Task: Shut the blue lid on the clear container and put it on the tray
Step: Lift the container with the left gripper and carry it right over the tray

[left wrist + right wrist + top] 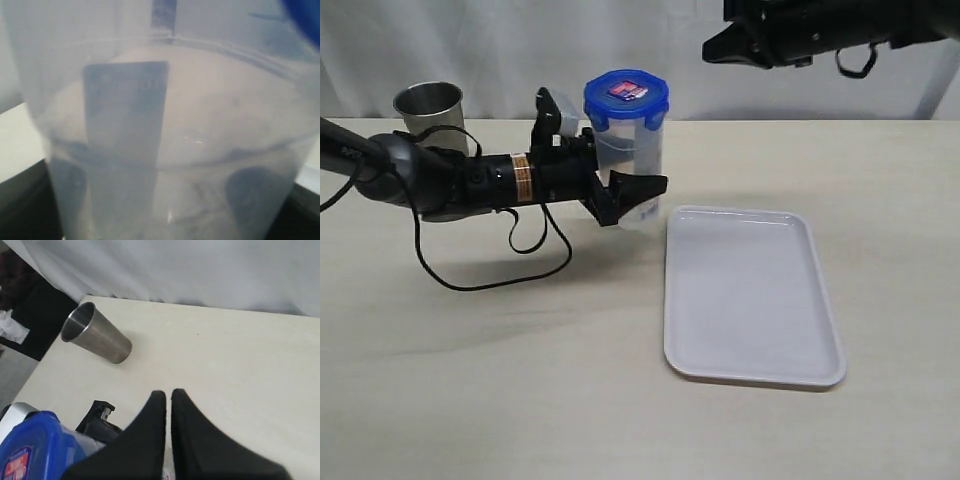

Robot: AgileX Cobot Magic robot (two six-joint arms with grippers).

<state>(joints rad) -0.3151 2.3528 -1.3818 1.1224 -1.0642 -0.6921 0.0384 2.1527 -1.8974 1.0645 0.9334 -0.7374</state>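
Note:
The clear container (638, 150) is held upright in the air just left of the tray (750, 290), with the blue lid (627, 95) sitting on its rim. My left gripper (608, 152) reaches in from the left and is shut on the container's body, one finger (638, 190) in front and the other behind. In the left wrist view the container (175, 125) fills the picture, with dark fingers (255, 200) showing through its wall and a lid edge (306, 20) at one corner. My right gripper (712, 52) hangs high above, shut and empty (167, 392), looking across the table.
A grey steel cup (428, 108) stands at the back left, behind my left arm (440, 180); it also appears in the right wrist view (95, 337). A black cable (490, 265) loops onto the table below the arm. The white tray holds nothing.

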